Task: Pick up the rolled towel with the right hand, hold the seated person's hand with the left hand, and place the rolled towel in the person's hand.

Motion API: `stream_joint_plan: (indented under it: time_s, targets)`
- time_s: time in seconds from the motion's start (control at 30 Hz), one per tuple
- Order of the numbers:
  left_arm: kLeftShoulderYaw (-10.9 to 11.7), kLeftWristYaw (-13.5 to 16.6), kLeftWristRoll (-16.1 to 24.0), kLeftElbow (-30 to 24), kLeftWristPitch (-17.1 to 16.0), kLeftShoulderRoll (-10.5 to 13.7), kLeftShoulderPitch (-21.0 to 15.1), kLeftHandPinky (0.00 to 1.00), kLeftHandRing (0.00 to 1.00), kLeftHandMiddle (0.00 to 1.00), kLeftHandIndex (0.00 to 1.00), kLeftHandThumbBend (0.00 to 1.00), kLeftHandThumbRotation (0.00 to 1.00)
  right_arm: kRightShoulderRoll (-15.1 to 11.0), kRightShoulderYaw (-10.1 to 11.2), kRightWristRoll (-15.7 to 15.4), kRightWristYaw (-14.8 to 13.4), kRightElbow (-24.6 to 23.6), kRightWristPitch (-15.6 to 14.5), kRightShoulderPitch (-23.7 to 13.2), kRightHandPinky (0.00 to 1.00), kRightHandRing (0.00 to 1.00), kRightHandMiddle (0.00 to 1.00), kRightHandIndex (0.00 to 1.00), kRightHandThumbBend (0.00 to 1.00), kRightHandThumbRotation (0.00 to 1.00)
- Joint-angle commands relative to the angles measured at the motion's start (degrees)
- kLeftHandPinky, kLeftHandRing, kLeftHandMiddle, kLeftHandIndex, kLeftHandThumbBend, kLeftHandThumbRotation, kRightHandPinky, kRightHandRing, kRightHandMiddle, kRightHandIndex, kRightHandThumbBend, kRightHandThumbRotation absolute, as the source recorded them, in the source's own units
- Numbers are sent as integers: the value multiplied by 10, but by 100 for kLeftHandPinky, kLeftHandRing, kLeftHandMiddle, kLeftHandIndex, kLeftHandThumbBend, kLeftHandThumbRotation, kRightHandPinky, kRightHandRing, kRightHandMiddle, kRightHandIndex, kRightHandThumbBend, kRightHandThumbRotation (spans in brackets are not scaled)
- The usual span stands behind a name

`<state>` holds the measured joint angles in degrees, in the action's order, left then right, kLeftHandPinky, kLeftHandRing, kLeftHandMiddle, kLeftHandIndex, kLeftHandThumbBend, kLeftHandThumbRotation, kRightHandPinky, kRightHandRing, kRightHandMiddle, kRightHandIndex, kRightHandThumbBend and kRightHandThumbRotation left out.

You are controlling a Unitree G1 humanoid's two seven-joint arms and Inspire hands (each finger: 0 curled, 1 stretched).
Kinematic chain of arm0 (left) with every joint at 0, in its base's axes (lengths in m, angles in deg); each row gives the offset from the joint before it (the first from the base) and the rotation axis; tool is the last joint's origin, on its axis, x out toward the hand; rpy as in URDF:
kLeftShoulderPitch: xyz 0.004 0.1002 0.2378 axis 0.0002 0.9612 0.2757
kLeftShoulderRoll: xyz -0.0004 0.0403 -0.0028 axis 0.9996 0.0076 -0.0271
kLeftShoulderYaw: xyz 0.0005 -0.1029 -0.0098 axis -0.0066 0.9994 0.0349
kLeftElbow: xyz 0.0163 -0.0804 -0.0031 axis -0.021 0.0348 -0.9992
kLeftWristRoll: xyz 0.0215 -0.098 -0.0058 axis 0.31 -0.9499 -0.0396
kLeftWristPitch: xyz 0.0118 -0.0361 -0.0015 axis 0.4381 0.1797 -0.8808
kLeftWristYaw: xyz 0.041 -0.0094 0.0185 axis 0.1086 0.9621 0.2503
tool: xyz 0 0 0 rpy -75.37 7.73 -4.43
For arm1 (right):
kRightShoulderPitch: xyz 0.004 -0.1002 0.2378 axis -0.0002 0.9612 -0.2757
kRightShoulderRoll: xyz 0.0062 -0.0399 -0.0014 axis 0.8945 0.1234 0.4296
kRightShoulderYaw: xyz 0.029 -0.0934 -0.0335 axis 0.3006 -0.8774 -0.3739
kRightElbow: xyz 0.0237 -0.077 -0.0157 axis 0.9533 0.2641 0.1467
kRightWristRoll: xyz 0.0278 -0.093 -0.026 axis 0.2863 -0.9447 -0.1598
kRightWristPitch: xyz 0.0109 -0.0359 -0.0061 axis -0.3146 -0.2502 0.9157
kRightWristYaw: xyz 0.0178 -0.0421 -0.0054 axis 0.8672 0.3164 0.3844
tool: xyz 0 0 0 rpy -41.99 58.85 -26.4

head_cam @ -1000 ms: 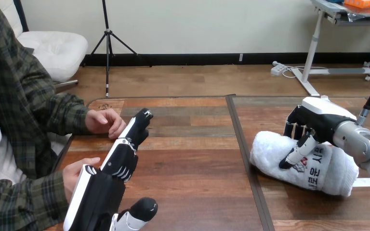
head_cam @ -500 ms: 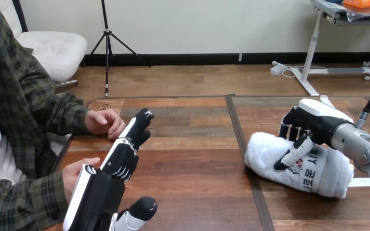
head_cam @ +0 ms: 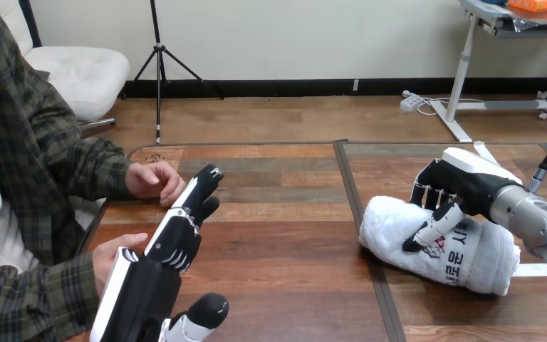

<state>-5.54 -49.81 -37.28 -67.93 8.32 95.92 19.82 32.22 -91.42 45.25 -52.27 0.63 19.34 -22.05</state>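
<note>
Since a second ago the rolled towel has slid a little toward the middle of the table, with the right hand curled over its top, thumb on its front. The left hand keeps its fingers straight and holds nothing, to the right of both the person's hands
</note>
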Motion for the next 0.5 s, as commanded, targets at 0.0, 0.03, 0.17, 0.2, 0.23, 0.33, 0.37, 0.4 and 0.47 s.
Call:
stream_joint_plan:
  time_s: [0.0,0.03,0.17,0.2,0.23,0.33,0.37,0.4,0.47]
  targets:
    - [-1,3,-5,-34,2,-2,-16,93,97,97,91,87,77,19,-2,3,8,-14,-1,9,34,38,42,42,89,5]
    - [-1,3,-5,-37,5,-2,-15,93,97,97,91,87,77,19,-5,0,8,-14,-2,9,35,39,43,43,90,6]
    - [-2,3,-6,-41,10,-1,-14,94,97,97,91,88,77,20,-14,-10,8,-16,-7,10,42,46,49,49,95,18]
    - [-1,3,-6,-42,10,-1,-14,94,97,97,91,88,77,20,-15,-11,9,-16,-8,10,43,47,51,51,96,21]
    - [-1,3,-6,-43,10,-2,-14,94,97,97,91,88,77,20,-21,-17,9,-17,-9,10,45,48,52,52,97,24]
    - [0,4,-4,-44,11,-2,-14,94,97,97,91,88,77,21,-32,-29,11,-19,-14,10,51,55,60,60,99,34]
    - [0,4,-3,-44,11,-3,-14,94,97,97,91,87,77,22,-35,-32,11,-20,-16,11,56,60,64,65,99,38]
    - [0,4,-2,-45,11,-3,-14,93,97,97,91,87,77,22,-36,-34,12,-20,-18,11,58,62,66,67,99,40]
    - [0,3,-4,-46,13,-2,-14,93,97,97,91,88,77,25,-40,-38,11,-22,-22,13,61,64,68,70,100,43]
